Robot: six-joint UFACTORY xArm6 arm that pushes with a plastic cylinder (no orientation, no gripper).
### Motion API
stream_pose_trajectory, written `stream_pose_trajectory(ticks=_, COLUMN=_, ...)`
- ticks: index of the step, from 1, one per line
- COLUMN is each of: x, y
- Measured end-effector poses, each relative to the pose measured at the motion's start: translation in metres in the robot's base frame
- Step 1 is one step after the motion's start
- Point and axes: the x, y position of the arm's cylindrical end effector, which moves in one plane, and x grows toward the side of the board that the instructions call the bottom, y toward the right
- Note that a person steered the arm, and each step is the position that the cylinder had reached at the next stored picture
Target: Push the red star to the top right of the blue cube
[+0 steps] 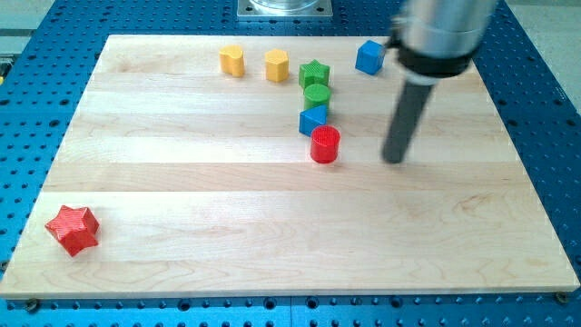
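Note:
The red star [73,229] lies near the bottom left corner of the wooden board [182,182]. The blue cube [369,56] sits near the top edge, right of centre. My tip [393,160] rests on the board right of centre, well below the blue cube and far to the right of the red star. It touches no block; the red cylinder [325,144] is the nearest, a short way to its left.
A column of blocks stands left of my tip: a green star [314,74], a green cylinder [316,95], a blue block [312,120] and the red cylinder. Two yellow blocks [232,60] [277,65] sit near the top edge.

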Motion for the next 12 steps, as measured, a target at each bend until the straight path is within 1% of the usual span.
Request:
stream_pose_trajectory(ticks=2, x=0.065, y=-0.216)
stream_pose_trajectory(ticks=3, x=0.108, y=-0.269)
stream_pose_trajectory(ticks=4, x=0.161, y=-0.238)
stream_pose_trajectory(ticks=5, x=0.16, y=-0.244)
stream_pose_trajectory(ticks=6, x=0.159, y=-0.276)
stream_pose_trajectory(ticks=7, x=0.138, y=-0.267)
stream_pose_trajectory(ticks=8, x=0.145, y=-0.319)
stream_pose_trajectory(ticks=9, x=0.138, y=-0.399)
stream_pose_trajectory(ticks=10, x=0.105, y=-0.364)
stream_pose_trajectory(ticks=11, x=0.085, y=-0.261)
stream_pose_trajectory(ticks=12, x=0.085, y=-0.175)
